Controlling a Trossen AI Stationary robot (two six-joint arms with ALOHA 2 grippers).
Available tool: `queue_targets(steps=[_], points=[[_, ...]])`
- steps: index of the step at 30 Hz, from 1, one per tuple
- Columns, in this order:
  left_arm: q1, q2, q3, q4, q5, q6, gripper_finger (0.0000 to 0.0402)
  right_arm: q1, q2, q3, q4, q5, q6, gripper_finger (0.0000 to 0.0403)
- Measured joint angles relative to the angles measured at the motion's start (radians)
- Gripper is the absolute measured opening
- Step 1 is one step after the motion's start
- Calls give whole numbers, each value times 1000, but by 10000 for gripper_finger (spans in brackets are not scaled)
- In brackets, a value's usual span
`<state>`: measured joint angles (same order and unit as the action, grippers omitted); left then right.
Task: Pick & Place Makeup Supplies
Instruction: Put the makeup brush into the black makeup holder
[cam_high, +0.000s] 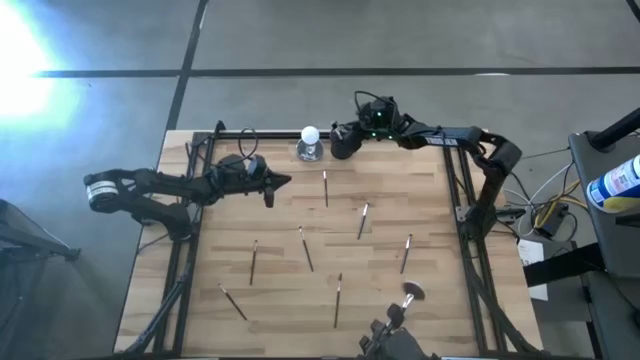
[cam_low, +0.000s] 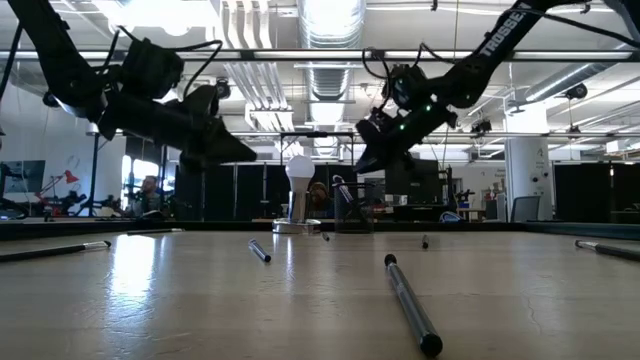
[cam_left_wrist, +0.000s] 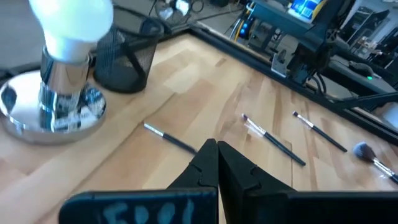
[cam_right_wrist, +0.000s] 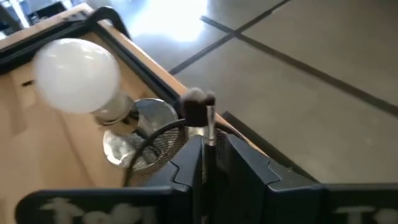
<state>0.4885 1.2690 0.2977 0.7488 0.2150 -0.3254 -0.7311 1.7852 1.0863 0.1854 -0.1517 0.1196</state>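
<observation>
1. Right gripper (cam_right_wrist: 205, 152), fingers part open and empty, hangs over the black mesh cup (cam_right_wrist: 152, 146) at the table's (cam_high: 420, 190) far edge.
2. Left gripper (cam_left_wrist: 216, 163), fingers pressed together and empty, hovers near the far left corner.
3. Makeup brushes (cam_high: 363, 221) lie scattered across the table.

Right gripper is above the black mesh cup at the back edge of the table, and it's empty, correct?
Correct, it's empty. The right wrist view shows the right gripper part open around a makeup brush standing in the cup, its head pointing up. It is above the black mesh cup at the back edge.
</observation>
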Motion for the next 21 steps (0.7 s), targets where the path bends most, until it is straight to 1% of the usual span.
queue_targets(steps=[2, 5, 8, 10, 15, 18, 21], points=[[-2, 0, 0, -14, 0, -17, 0, 12, -43, -6, -35, -2, -26, 66], [-24, 0, 4, -39, -28, -22, 0, 53, -117, -63, -71, -2, -55, 44], [-63, 0, 12, -70, -82, -20, 0, 118, -200, -174, -9, -3, -63, 15], [-98, 0, 21, -103, -123, -20, 0, 170, -259, -258, 65, 10, -45, 11], [-209, -3, 71, -250, -238, -49, 0, 320, -413, -475, 237, 146, 22, 11], [-284, -3, 126, -414, -326, -105, 0, 406, -499, -584, 318, 218, 52, 11], [-368, -3, 193, -607, -411, -199, 0, 470, -577, -666, 351, 291, 75, 11]])
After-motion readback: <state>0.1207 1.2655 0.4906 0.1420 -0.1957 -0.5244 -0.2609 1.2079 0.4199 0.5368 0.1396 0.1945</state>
